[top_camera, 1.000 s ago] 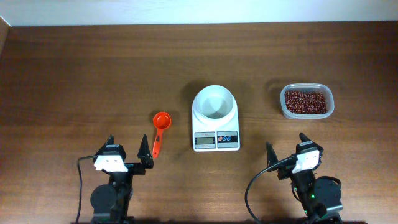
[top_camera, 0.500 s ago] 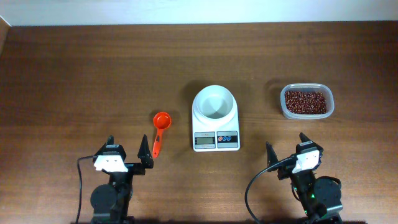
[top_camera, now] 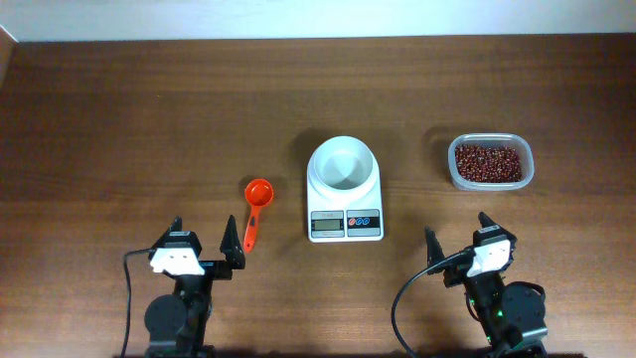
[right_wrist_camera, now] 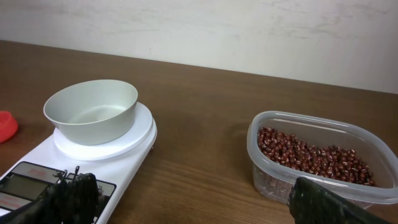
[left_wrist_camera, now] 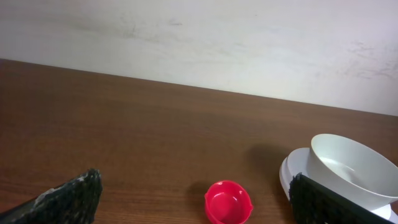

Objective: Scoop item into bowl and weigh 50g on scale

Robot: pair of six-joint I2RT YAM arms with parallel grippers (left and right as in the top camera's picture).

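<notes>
the left tool (top_camera: 205, 235) sits at the near edge of the table (top_camera: 139, 119), its two fingers spread wide with nothing between them. the right tool (top_camera: 457, 231) sits at the same edge, well apart from the left one, and is also spread wide and empty.

an orange-red measuring spoon (top_camera: 255, 204) lies flat just ahead of the left tool's right finger (top_camera: 232, 237). its handle end points back toward that finger, and i cannot tell whether they touch. its cup (left_wrist_camera: 228, 201) lies farther off and faces up.

the scale (top_camera: 345, 225) stands ahead of the right tool and to its left. its grey display and round buttons are on the side nearest the tools, and the digits are too small to read. farther on, the bowl (top_camera: 343, 164) rests upright on the scale's round platform, its smooth white inside showing.

ahead of the right tool and slightly to its right, well apart from the scale, a clear plastic tub (top_camera: 450, 164) holds the beans (top_camera: 488, 163) in a loose maroon heap. beyond the table's far edge stands a pale wall (left_wrist_camera: 199, 43).
</notes>
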